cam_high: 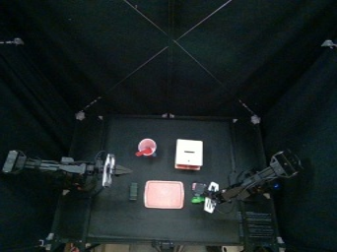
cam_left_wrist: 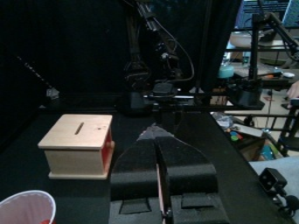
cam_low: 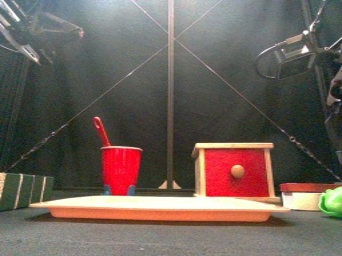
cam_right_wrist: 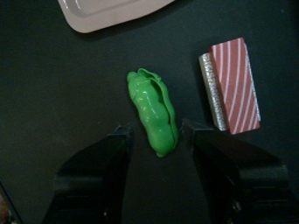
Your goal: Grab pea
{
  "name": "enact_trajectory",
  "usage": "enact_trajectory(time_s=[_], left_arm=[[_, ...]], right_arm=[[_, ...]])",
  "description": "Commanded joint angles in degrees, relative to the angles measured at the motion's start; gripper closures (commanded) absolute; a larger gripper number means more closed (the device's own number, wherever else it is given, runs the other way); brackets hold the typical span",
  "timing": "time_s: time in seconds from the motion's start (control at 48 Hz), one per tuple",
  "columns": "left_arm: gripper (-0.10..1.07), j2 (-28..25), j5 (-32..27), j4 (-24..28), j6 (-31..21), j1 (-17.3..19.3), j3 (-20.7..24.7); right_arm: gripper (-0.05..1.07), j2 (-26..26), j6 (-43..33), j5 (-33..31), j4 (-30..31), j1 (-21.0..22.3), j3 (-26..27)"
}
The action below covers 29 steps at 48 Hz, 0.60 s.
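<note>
Only the right wrist view shows the pea (cam_right_wrist: 153,111) whole: a glossy, lumpy green pod on the black table, lying between the spread jaws of the right gripper (cam_right_wrist: 163,144), ungrasped (a red-striped block (cam_right_wrist: 236,83) lies beside it). The left gripper (cam_left_wrist: 163,179) rests with jaws pressed together

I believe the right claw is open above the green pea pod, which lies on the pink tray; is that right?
Not quite. The pea pod lies on the bare black table, not on the pink tray, which sits apart from it. The right wrist view shows this. The right claw is indeed open above the pod.
</note>
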<state>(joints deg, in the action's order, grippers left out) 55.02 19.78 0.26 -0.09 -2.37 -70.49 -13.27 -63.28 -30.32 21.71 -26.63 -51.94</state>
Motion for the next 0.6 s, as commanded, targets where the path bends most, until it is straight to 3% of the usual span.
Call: enact_trajectory(time_s=[0.0, 0.583], left_arm=[[1.01, -0.35, 0.70, 0.00, 0.00, -0.18, 0.79], [1.01, -0.35, 0.70, 0.00, 0.00, -0.18, 0.79]], right_arm=[[0.16, 0.44, -0.09, 0.26, 0.53, -0.09, 1.58], [0.17, 7.91, 0.00, 0.88, 1.58, -0.09, 3.34]])
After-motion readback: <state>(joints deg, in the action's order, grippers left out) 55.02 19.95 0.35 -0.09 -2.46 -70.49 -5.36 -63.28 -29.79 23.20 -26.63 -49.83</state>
